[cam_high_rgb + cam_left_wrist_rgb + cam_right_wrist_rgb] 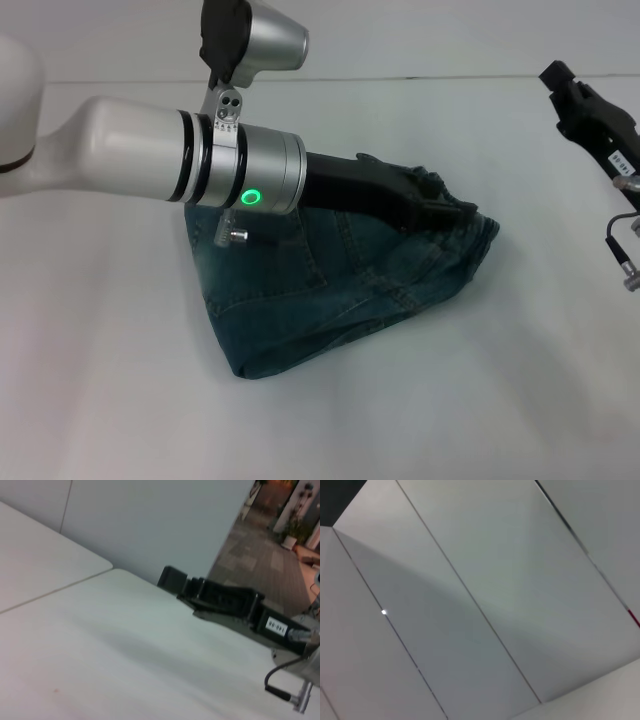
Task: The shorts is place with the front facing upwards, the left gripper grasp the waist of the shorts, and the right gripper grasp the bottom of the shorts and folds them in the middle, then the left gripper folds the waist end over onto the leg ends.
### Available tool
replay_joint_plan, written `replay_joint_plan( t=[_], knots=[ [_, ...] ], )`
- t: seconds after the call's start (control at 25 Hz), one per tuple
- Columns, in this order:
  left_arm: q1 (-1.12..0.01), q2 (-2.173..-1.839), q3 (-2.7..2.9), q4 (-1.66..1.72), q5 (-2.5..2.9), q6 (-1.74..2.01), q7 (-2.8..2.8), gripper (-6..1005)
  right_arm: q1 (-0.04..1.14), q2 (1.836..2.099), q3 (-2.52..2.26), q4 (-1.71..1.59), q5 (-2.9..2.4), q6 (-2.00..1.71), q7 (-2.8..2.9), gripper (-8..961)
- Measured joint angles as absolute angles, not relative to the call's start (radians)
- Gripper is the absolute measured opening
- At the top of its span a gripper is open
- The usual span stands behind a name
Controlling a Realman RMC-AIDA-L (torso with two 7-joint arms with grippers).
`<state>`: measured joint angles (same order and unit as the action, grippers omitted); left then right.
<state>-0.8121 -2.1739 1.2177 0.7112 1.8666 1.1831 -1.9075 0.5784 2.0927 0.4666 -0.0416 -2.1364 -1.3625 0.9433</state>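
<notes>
The left gripper (pixel 440 205) at frame centre is opening above the shorts (pixel 330 290) (silver arm crossing); the right gripper (pixel 560 80), upper right: state unclear.

Blue-green faded denim on the shorts (pixel 330 290), paler bleached patches toward the upper left, darker stitched seams. White, matt bench (pixel 120 380). Silver-white arm (pixel 130 150) with black bands and a glowing green ring light (pixel 251 197), ending in the black left gripper (pixel 440 212). All-black right gripper (pixel 560 80), small white label (pixel 276 626) with dark digits, thin black cable (pixel 615 235).
</notes>
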Motion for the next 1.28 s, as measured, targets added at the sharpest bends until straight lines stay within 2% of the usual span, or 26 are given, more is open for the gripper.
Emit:
replay_joint_plan(
  t=[0.16,0.28,0.32,0.36,0.48,0.6,0.72,0.92,1.04,1.16,1.28],
  knots=[
    [-0.756,-2.167,1.206,0.758,1.811,1.226,-1.908,434,0.572,2.084,0.426,-0.048,-2.137,-1.382,0.957,22],
    [-0.690,-2.164,1.197,0.826,1.783,1.248,-1.907,543,0.577,2.065,0.332,-0.093,-2.141,-1.422,1.026,28],
    [-0.610,-2.163,1.162,0.901,1.774,1.283,-1.904,579,0.582,2.058,0.284,-0.122,-2.141,-1.445,1.064,31],
    [-0.597,-2.163,1.152,0.912,1.774,1.293,-1.902,637,0.586,2.053,0.239,-0.153,-2.142,-1.469,1.100,33],
    [-0.510,-2.161,1.047,0.965,1.773,1.380,-1.884,813,0.590,2.048,0.127,-0.271,-2.141,-1.577,1.195,40],
    [-0.453,-2.154,0.948,0.972,1.774,1.459,-1.861,892,0.590,2.047,0.025,-0.404,-2.141,-1.713,1.285,97],
    [-0.393,-2.140,0.869,0.973,1.780,1.562,-1.820,891,0.580,2.044,-0.127,-0.563,-2.142,-1.852,1.358,153],
    [-0.315,-2.093,0.845,0.978,1.784,1.685,-1.797,889,0.548,2.036,-0.362,-0.805,-2.142,-1.974,1.493,248],
    [-0.282,-2.070,0.842,0.979,1.787,1.733,-1.786,889,0.520,2.035,-0.480,-0.901,-2.149,-1.969,1.571,366],
    [-0.264,-2.066,0.841,0.980,1.810,1.754,-1.782,888,0.511,2.033,-0.503,-0.939,-2.190,-1.947,1.605,483],
    [-0.264,-2.080,0.840,0.981,1.866,1.745,-1.782,887,0.508,2.025,-0.501,-0.938,-2.235,-1.903,1.610,632]
  ],
)
